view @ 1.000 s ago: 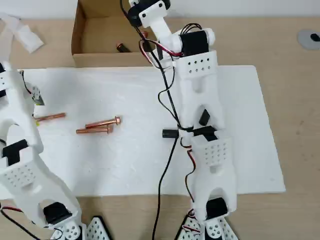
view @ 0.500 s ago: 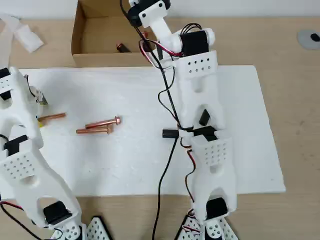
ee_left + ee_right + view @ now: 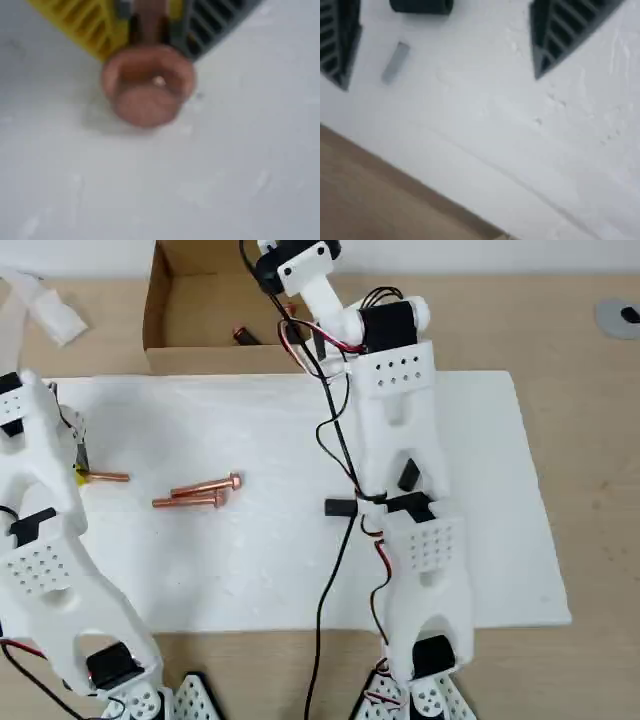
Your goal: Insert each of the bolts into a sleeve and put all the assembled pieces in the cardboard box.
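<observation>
Now, your left gripper (image 3: 150, 52) clenched on a copper bolt (image 3: 148, 92), head jutting past the fingertips over the white foam (image 3: 200, 175), your right gripper (image 3: 440, 80) released, fingers spread wide over foam, black sleeve (image 3: 421, 6) lying between them, nearer one finger.

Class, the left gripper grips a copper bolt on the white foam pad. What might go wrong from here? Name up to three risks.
1. The left gripper pinches the copper bolt just behind its head; the long shank may tilt or slip on lifting.
2. The black cylindrical sleeve lies loose, the open right gripper not holding it, so insertion could push it away.
3. Two loose copper bolts nearby might get knocked and roll.
</observation>
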Tool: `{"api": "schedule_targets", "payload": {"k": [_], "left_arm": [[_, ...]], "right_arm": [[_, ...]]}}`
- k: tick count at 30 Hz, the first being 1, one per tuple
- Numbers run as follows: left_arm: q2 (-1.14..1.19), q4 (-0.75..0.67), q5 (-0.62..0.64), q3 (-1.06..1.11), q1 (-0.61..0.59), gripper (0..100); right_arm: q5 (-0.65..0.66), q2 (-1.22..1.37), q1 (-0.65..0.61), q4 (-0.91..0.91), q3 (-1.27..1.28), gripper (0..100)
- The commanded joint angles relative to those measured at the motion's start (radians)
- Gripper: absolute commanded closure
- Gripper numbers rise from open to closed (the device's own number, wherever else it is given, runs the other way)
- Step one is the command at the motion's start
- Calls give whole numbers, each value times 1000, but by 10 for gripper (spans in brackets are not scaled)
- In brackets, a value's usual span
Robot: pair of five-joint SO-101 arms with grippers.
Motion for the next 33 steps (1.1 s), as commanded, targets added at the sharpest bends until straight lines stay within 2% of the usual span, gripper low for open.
{"api": "schedule_targets", "payload": {"k": [1,4,7,9,14,19,21,23,28,33], "left_arm": [[31,3,-87,5,-89,991],[2,41,-198,3,-87,992],[-38,109,-411,-35,-81,992],[-73,164,-496,-107,-69,992],[-205,328,-701,-333,-31,993],[-432,327,-855,-229,-17,993],[-530,325,-907,-132,-8,991],[-624,324,-947,-35,3,991],[-845,290,-944,153,31,991],[-1072,157,-902,302,25,991]], "right_arm": [[11,-64,13,18,27,724],[8,-64,13,18,51,724],[6,-68,13,18,53,724],[5,-70,12,20,58,726],[3,-87,16,21,62,835],[18,-285,10,21,308,812],[95,-394,10,21,475,787],[201,-496,10,20,645,771],[445,-674,10,12,958,768],[572,-667,-10,9,1090,768]]}}
